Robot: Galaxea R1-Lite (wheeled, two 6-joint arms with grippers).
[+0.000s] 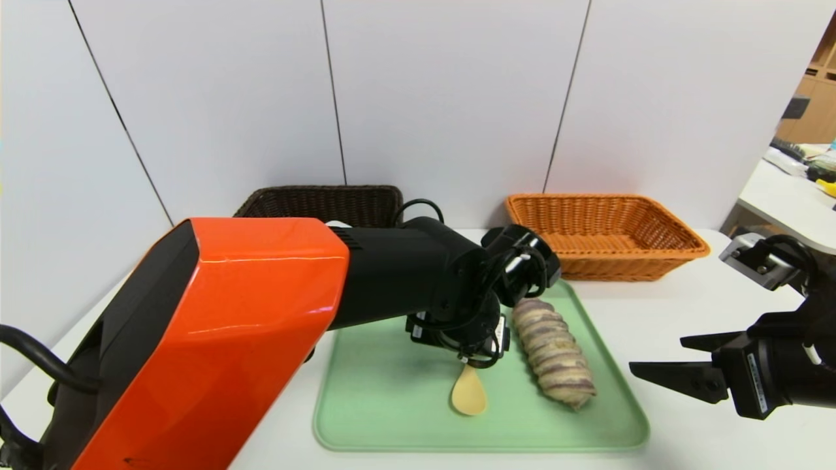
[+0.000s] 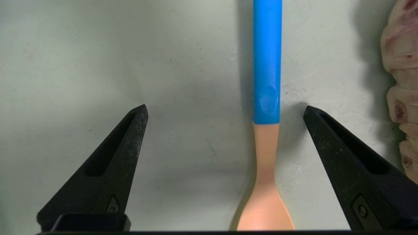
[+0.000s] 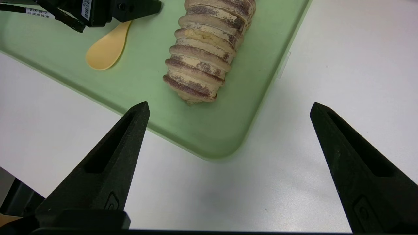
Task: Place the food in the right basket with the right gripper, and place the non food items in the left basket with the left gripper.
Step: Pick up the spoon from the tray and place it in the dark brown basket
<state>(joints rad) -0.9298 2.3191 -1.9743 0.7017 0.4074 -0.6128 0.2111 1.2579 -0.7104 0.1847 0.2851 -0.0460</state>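
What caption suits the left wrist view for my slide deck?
Open left pincer straddling the blue-handled spoon on the green tray, twisted bread loaf alongside.

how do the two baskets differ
The left basket is dark brown, nearly black; the right basket is orange. The left basket is largely hidden behind the left arm, so only its back wall and rim show, while the right basket is in full view and looks empty. Both are rectangular woven wicker, standing at the back of the table by the wall.
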